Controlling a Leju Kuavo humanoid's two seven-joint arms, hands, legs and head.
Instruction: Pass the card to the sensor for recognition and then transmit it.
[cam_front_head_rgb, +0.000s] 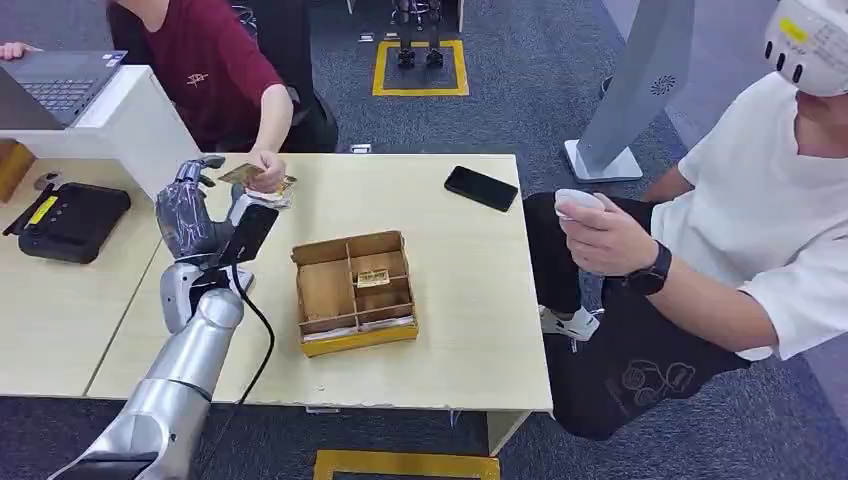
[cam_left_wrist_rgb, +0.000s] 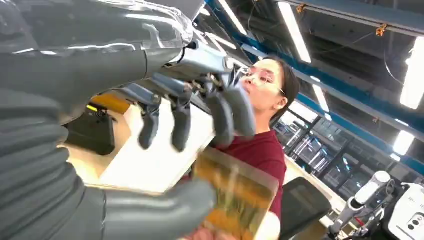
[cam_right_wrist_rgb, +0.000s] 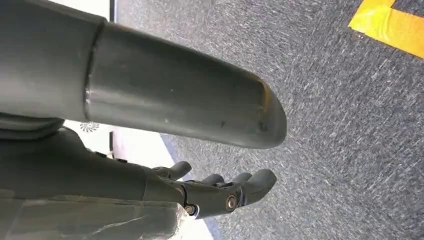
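My left hand is raised over the table's far left corner, fingers spread, nothing gripped. A yellowish card is held just beyond it by the hand of a person in a red shirt. In the left wrist view the card lies close by my thumb, with my fingers apart above it. The black sensor box sits on the side table to the left. My right hand hangs over the floor, fingers loosely extended and holding nothing.
A brown compartment box with cards stands mid-table. A black phone lies at the far right of the table. A person in white sits at right holding a white device. A laptop is at top left.
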